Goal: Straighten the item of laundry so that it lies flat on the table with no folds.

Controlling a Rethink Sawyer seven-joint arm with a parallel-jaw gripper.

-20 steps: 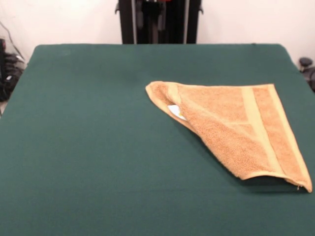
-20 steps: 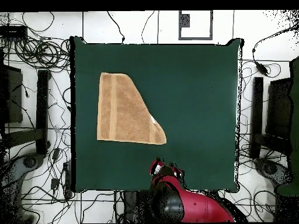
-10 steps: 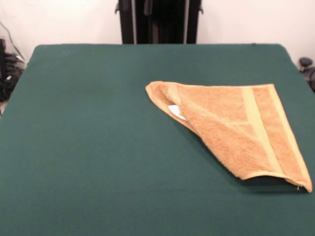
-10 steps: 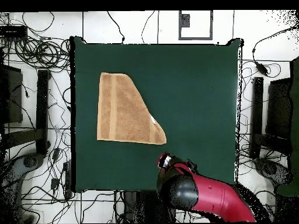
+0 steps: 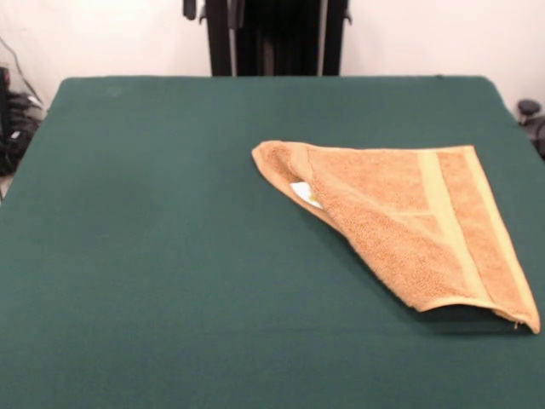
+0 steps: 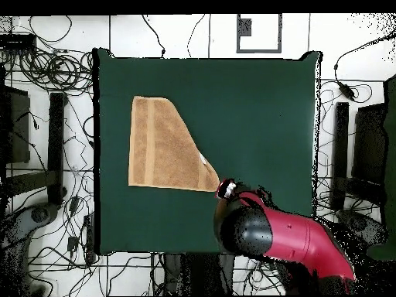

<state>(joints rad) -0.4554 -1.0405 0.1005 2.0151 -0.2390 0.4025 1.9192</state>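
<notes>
Green table (image 5: 170,256) against a white wall, cables on the floor around it. Towel (image 5: 409,221) on the table toward 1 side, folded over into a rough triangle with 1 woven band showing. White label (image 5: 305,192) peeking out at the fold edge (no writing legible). Arm (image 6: 286,236) over the table's edge, its end just beside the towel's corner. Gripper state: open, empty.

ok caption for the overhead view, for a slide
Folded tan towel on the green table, with the red arm reaching in beside its pointed corner.
</notes>
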